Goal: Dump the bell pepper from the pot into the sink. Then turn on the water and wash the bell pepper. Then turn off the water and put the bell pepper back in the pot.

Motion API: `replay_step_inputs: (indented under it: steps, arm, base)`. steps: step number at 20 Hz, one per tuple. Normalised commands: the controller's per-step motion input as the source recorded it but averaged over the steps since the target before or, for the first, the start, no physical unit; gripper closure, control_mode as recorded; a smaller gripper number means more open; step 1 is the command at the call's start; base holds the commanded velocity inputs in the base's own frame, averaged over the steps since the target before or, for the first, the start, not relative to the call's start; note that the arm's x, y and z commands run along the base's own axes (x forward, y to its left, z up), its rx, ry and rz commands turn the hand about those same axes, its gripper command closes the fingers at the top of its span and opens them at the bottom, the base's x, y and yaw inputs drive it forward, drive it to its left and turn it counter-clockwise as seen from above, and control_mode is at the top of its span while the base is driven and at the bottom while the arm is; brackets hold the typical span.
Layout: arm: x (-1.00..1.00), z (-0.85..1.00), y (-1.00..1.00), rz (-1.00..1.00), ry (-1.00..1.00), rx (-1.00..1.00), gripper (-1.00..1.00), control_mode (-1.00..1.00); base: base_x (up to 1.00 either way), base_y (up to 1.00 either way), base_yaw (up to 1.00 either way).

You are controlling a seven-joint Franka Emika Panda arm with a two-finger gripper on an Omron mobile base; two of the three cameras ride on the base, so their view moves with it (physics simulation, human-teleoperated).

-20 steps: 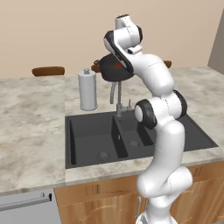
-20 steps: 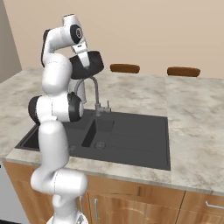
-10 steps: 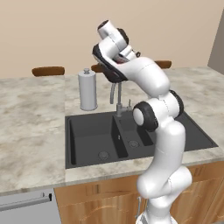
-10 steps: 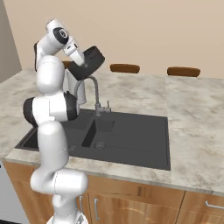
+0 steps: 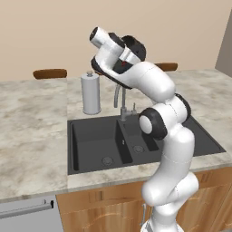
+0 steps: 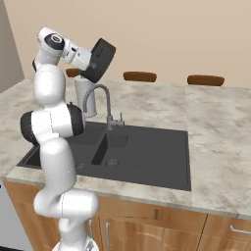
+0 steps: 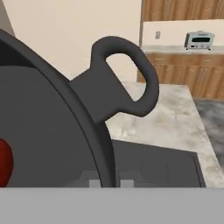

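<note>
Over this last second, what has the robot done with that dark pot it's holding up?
The arm has raised the pot slightly over the sink and tipped it steeply onto its side. The gripper stays shut on the pot's rim, and the bell pepper is still inside. The faucet, the silver canister and the counter are as they were, with no water running.
</note>
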Motion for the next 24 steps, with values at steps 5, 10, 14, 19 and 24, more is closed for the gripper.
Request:
replay_step_inputs:
  steps: [5,10,14,19,24]
  arm:
    - [-0.22,0.02,0.13,-0.07,0.0,-0.31,1.0,-1.0]
    - [-0.3,0.26,0.23,-0.06,-0.1,-0.36,1.0,-1.0]
    - [-0.19,0.05,0.13,-0.07,-0.09,-0.36,1.0,-1.0]
    - [-0.15,0.09,0.06,-0.07,-0.08,-0.34,1.0,-1.0]
    - [-0.16,0.11,0.2,-0.05,-0.12,-0.34,1.0,-1.0]
  base:
    - [0.0,0.0,0.0]
    - [0.0,0.0,0.0]
    - [0.0,0.0,0.0]
    - [0.0,0.0,0.0]
    - [0.0,0.0,0.0]
